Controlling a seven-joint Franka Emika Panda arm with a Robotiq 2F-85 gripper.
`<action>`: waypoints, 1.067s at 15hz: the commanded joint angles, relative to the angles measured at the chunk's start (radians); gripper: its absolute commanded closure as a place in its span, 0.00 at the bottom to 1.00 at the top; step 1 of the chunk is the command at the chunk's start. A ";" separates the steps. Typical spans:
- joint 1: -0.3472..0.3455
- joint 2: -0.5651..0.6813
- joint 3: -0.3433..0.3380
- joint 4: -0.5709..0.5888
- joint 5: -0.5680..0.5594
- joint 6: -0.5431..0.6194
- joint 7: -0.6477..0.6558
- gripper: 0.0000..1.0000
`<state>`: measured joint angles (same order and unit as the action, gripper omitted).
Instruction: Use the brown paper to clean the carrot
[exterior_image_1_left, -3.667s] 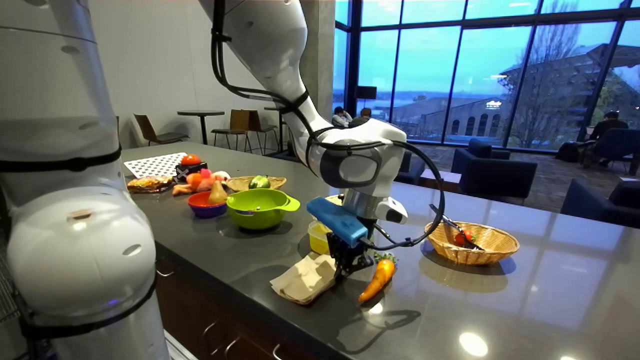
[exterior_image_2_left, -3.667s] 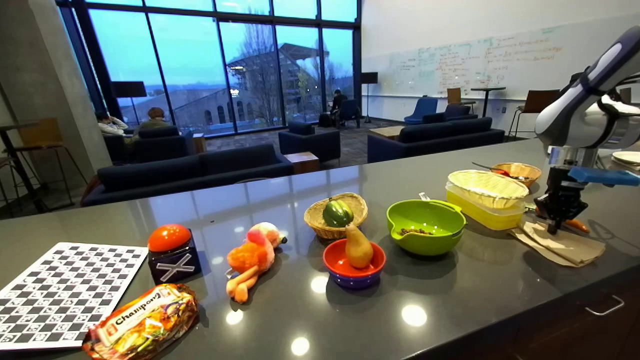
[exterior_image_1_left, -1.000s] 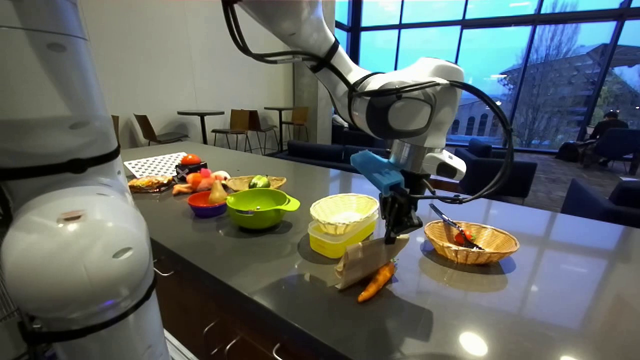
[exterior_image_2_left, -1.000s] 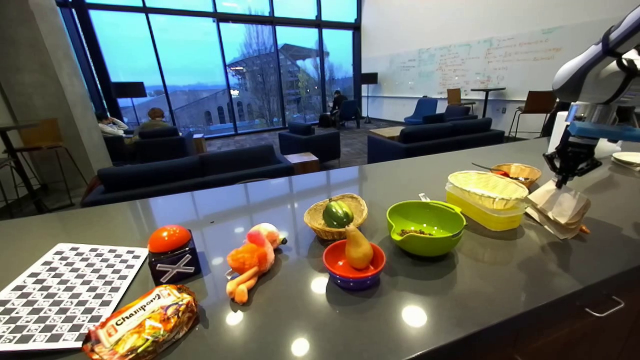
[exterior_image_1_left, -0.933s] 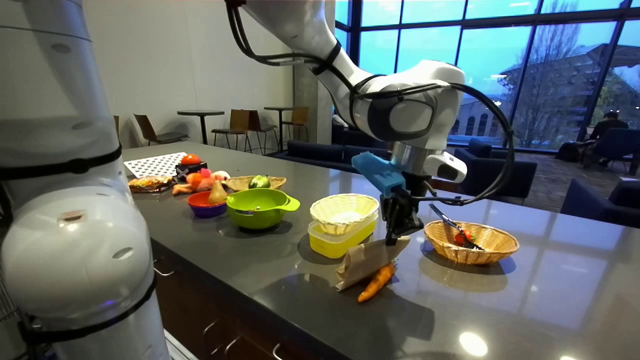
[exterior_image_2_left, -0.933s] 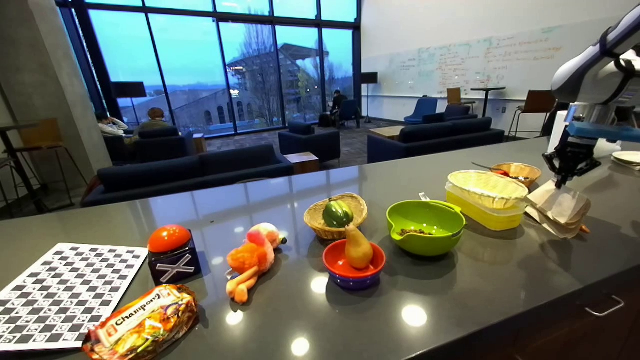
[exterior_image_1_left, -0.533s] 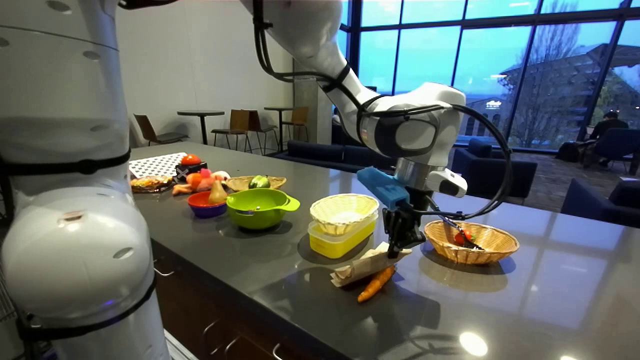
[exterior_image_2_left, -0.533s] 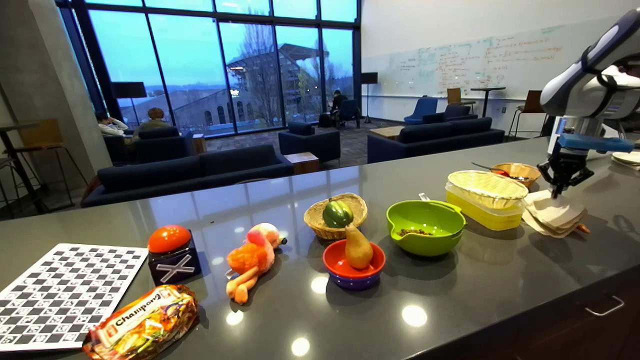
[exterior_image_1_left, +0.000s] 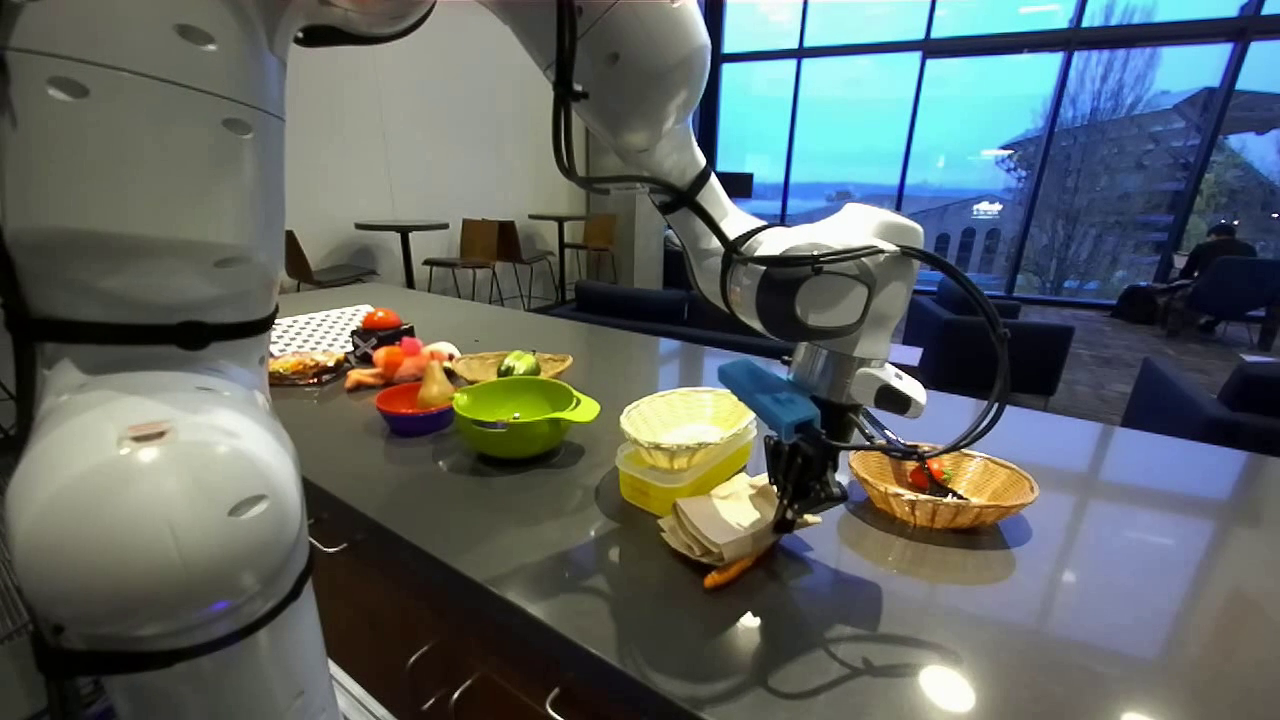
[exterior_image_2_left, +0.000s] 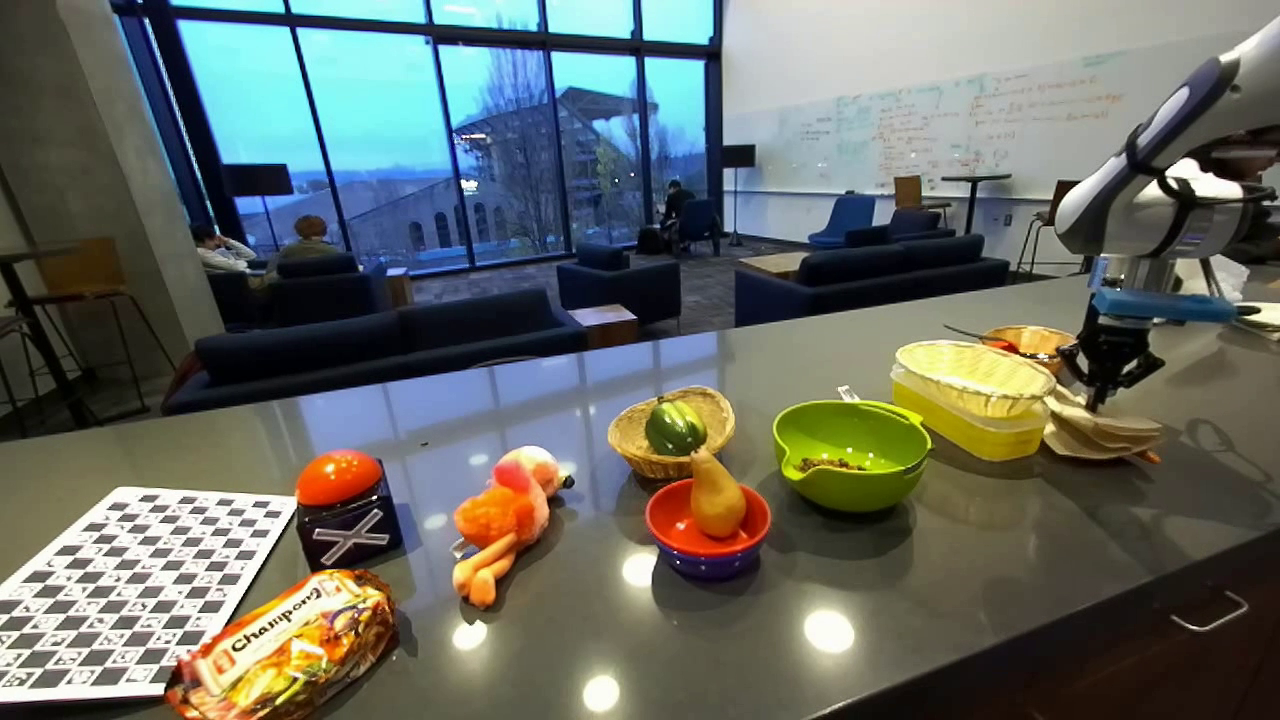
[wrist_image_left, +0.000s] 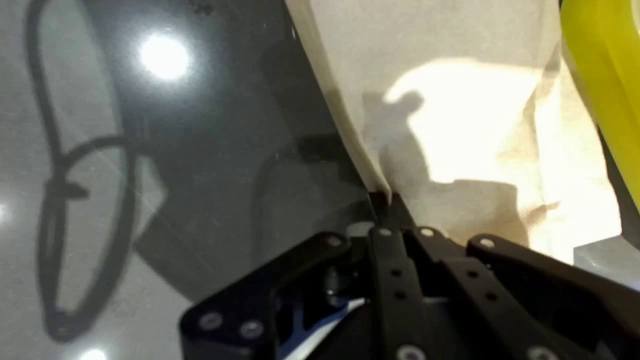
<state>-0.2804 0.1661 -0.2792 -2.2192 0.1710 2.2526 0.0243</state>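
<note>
The brown paper (exterior_image_1_left: 722, 518) is a folded tan napkin, lying over most of the carrot (exterior_image_1_left: 728, 573). Only the carrot's orange tip shows past the paper's edge in both exterior views (exterior_image_2_left: 1151, 457); the rest is hidden. My gripper (exterior_image_1_left: 787, 524) points down and is shut on one edge of the paper, low over the counter. In an exterior view the paper (exterior_image_2_left: 1105, 436) spreads out in folds below the fingertips (exterior_image_2_left: 1094, 402). In the wrist view the closed fingertips (wrist_image_left: 384, 200) pinch the paper's edge (wrist_image_left: 450, 35); the carrot does not show there.
A yellow tub (exterior_image_1_left: 652, 490) with a pale basket (exterior_image_1_left: 688, 428) on it stands right beside the paper. A wicker basket (exterior_image_1_left: 930, 512) with a red item and a dark utensil is behind the gripper. A green bowl (exterior_image_1_left: 512, 420) stands farther along the counter. The counter's front edge is nearby.
The paper was gripped beside the carrot, lifted and brought over it. In the last second the gripper has moved down, the paper has flattened, and the carrot has shifted slightly toward the tub.
</note>
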 joint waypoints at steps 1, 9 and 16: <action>-0.007 -0.004 0.007 0.018 0.005 -0.002 -0.015 1.00; 0.005 -0.103 0.003 -0.062 -0.028 0.014 0.010 1.00; 0.002 -0.153 0.002 -0.150 -0.014 0.045 -0.011 1.00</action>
<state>-0.2761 0.0618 -0.2769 -2.3099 0.1609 2.2681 0.0238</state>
